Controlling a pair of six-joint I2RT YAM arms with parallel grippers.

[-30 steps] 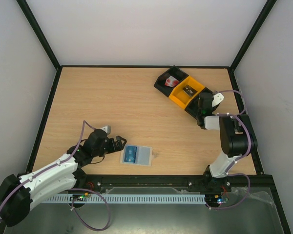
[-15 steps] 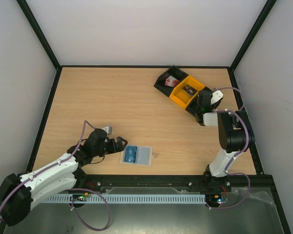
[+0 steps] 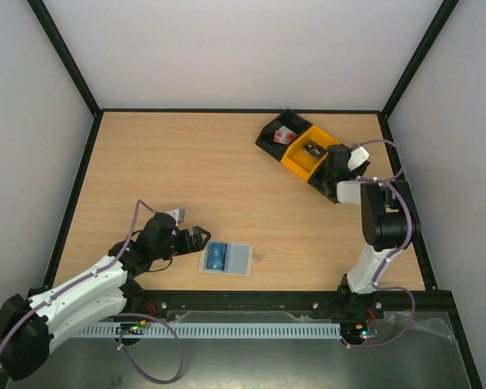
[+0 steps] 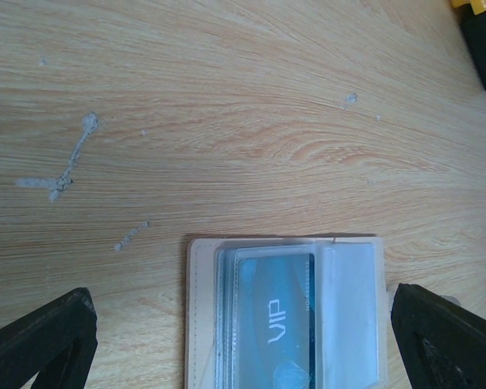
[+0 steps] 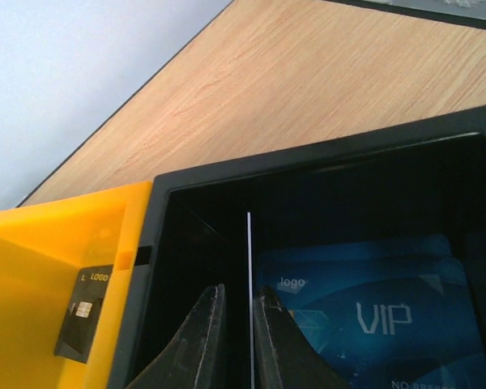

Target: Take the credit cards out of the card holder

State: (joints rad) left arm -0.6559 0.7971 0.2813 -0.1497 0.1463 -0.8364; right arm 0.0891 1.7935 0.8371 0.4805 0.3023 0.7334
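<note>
The card holder [image 3: 239,259] lies flat near the table's front edge, with one blue credit card [image 3: 218,257] in its left pocket. In the left wrist view the holder [image 4: 352,308] and its "VIP" card [image 4: 275,312] sit between the wide-apart fingers [image 4: 44,336] of my left gripper [image 4: 243,340], which is open just left of the holder [image 3: 196,237]. My right gripper [image 5: 241,292] hangs over the black bin [image 5: 308,162]. A credit card [image 5: 249,259] stands edge-on between its slightly parted jaws, with a gap on each side. More blue cards [image 5: 373,316] lie in that bin.
The row of bins stands at the back right: a black one with a red-and-white item [image 3: 287,134], a yellow one [image 3: 306,152] with a small dark item [image 5: 85,312], and the black one under my right gripper [image 3: 334,166]. Black rails edge the table.
My right gripper has moved a little farther over the black bin and its jaws have parted slightly around the card. The left arm has barely shifted.
</note>
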